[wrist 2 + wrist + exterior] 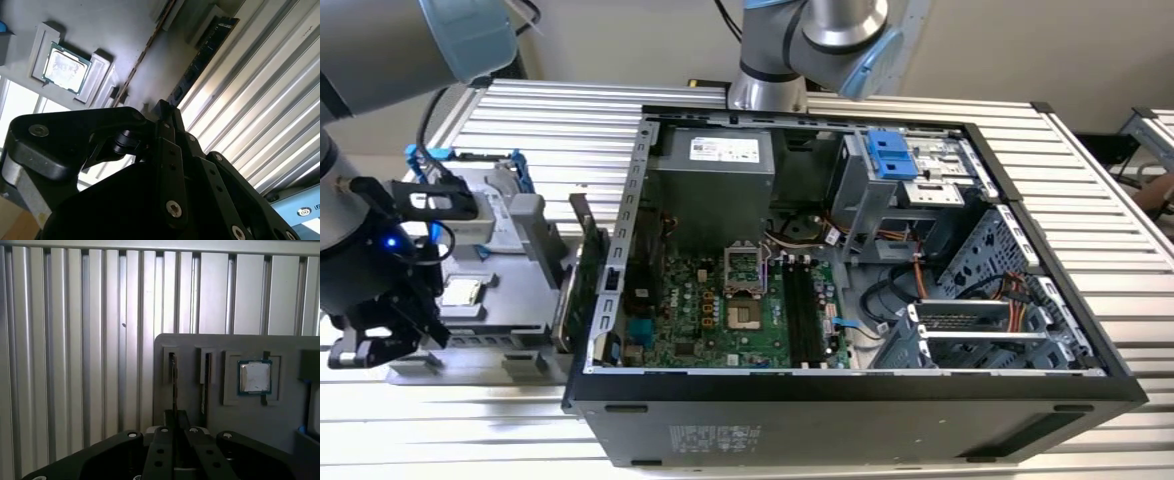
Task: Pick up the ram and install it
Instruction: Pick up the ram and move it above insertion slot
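**Gripper on the ram, pickup stage**

Gripper (pixel 174 416) looked clamped onto the near end of the ram (pixel 173 382). The ram was up out of its slot of the grey parts tray (pixel 285 425), running straight out ahead of the hand. Pickup step I reckon, already lifted. A second stick (pixel 204 382) sat just beside, so the rest of the lift wants to be dead straight.

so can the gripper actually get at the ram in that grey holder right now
It already has it: the gripper hangs over the grey holder, holding the ram clear of its slot. The second stick and the processor sit off to the side.
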